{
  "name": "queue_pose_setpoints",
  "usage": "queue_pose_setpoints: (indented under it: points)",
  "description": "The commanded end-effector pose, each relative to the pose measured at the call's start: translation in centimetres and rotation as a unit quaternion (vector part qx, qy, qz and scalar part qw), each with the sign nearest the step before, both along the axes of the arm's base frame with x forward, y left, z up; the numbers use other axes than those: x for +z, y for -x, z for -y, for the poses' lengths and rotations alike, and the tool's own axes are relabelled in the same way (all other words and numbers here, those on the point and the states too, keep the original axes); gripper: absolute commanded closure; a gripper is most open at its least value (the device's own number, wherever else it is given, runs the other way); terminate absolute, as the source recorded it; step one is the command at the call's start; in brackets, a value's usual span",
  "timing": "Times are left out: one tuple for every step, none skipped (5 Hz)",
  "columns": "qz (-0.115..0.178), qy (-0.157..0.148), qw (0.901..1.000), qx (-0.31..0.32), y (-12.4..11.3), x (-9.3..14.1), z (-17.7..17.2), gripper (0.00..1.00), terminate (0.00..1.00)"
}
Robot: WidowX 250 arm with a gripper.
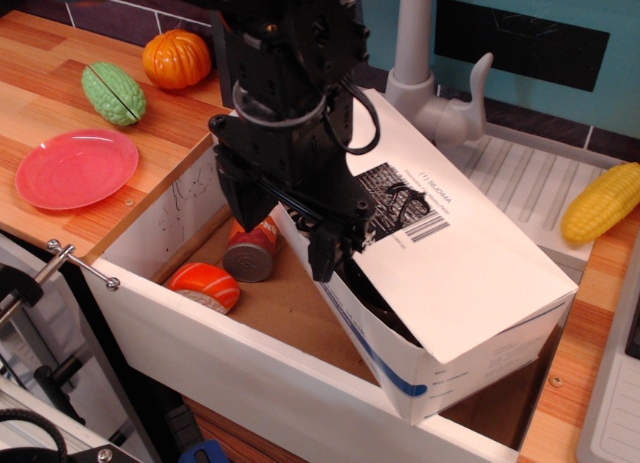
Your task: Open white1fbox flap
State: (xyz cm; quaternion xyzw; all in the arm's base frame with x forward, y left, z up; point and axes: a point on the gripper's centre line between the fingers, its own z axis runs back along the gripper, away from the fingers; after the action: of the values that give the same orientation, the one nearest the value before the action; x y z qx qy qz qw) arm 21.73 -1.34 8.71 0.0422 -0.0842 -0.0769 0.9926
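Counter (60, 83): light wood planks, running along the left and back, with a strip at the far right.

White tray (240, 378): large thick-walled open box set into the counter, brown floor. Holds the white1fbox, a can and a piece of toy sushi.

White1fbox (400, 358): long white cardboard box with a thin blue stripe and blue oval on its near side, lying tilted in the right half of the tray, its near corner resting against the tray's front wall.

Flap (460, 253): broad white panel over the top of the box, bearing a black printed patch and a barcode label; its left edge is lifted slightly, showing a dark gap beneath.

Robot arm and gripper (285, 223): black, coming down from the top centre, covering the box's upper-left end. Jaws spread apart, grasping nothing; the right fingertip sits at the flap's left edge, the left one hangs above the can.

Faucet (425, 73): grey, behind the box.

Drainboard (530, 183): pale ribbed, behind-right.

Red plate (75, 168): on the counter, left, empty.

Toy corn (600, 203): yellow, far right.

Green gourd (113, 91) and orange pumpkin (177, 58): back left, near each other.

Sushi piece (203, 285): orange-and-white, on the tray floor, left.

Can (252, 251): red, lying on its side just beside the sushi.
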Motion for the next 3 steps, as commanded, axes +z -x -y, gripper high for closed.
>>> queue_pose_setpoints:
  points:
    - [0.0,0.0,1.0,0.0,0.0,0.0,0.0,0.0,0.0]
    - [-0.001,0.01,0.9988,-0.048,-0.38,-0.08,-0.47,0.0,0.0]
    - [0.001,0.02,0.996,-0.087,-0.88,-0.51,-0.69,0.0,0.0]
